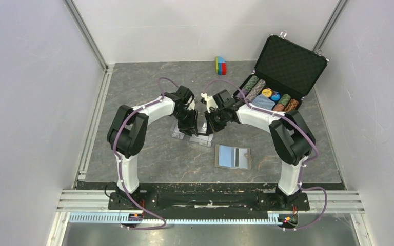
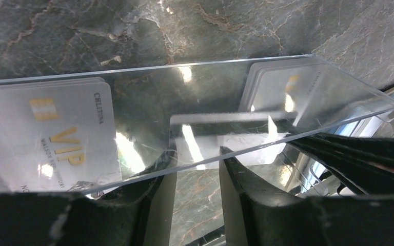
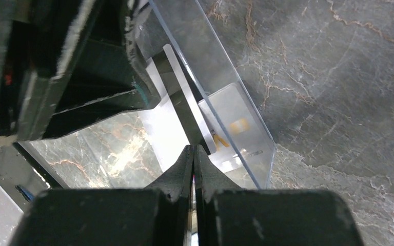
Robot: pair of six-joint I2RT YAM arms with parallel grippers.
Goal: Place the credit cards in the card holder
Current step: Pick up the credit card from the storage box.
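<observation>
On the grey marbled table [image 1: 149,164], a black foam-lined briefcase [image 1: 290,64] of poker chips stands open at the far right. Both arms meet over a clear flat plastic case [image 2: 184,102] in the middle. The taupe folding card holder [image 1: 232,157] lies open nearer the bases, well apart from it. Pale plastic credit cards [image 2: 46,138] with gold "VIP" print lie under the clear panel. The left gripper [image 2: 195,179] is partly open at the panel's edge and holds nothing I can see. The right gripper [image 3: 194,151] is closed tight beside an upright card; whether it pinches the card I cannot tell.
</observation>
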